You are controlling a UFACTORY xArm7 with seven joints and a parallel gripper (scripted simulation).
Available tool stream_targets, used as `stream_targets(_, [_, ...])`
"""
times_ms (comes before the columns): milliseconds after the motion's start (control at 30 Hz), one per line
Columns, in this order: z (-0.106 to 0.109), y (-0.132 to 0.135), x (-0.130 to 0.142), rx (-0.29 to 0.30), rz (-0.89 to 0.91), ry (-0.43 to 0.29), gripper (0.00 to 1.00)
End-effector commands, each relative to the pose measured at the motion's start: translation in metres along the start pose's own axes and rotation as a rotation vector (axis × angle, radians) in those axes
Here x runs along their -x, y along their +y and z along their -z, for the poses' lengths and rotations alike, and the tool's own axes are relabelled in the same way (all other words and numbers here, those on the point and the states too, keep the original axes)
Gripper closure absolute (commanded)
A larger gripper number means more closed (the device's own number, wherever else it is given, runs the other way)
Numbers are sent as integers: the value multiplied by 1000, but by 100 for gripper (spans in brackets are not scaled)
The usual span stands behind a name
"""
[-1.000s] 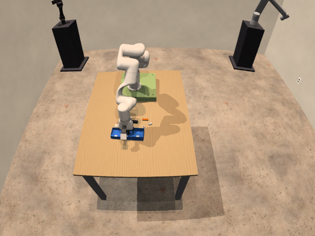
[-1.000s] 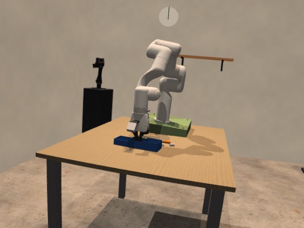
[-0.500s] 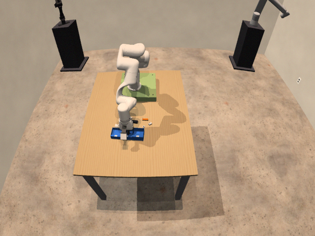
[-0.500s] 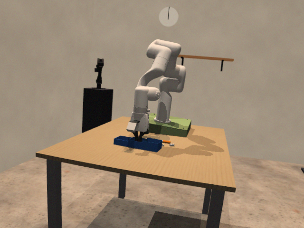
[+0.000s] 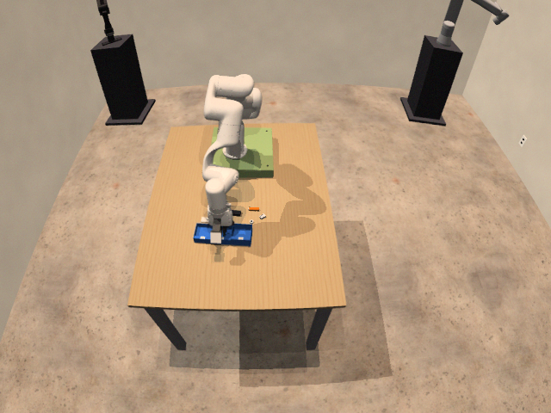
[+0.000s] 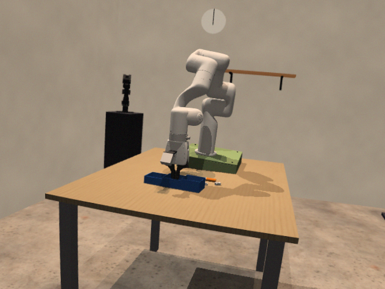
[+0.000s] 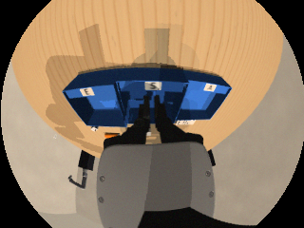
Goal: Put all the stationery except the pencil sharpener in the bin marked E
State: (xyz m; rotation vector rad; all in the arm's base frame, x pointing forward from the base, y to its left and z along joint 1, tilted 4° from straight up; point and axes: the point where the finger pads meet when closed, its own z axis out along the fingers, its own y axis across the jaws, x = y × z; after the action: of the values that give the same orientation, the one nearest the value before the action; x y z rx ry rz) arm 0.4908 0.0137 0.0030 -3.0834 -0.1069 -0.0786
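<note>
Fingers a little apart in blue bin's (image 7: pixel 95 109) mid compartment.

Pincer (image 6: pixel 175 176) inside bin tray's (image 6: pixel 189 184) middle compartment

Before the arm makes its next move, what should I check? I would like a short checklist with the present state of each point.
1. Gripper is inside the middle compartment of the blue bin: ok.
2. Gripper holds something to drop: not ok, the fingers are a little apart and nothing shows between them.
3. That compartment is marked E: cannot tell, the label is too small.
4. Bin stands flat on the table: ok.
5. All stationery is binned: cannot tell; an orange item and two small white items lie outside the bin, and their kinds are unclear.
</note>
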Motion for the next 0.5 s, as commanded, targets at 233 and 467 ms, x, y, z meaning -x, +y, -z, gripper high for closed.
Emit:
stream_targets(233, [18,0,-2,0,0,5,93])
stream_targets(467, [32,0,-2,0,0,5,93])
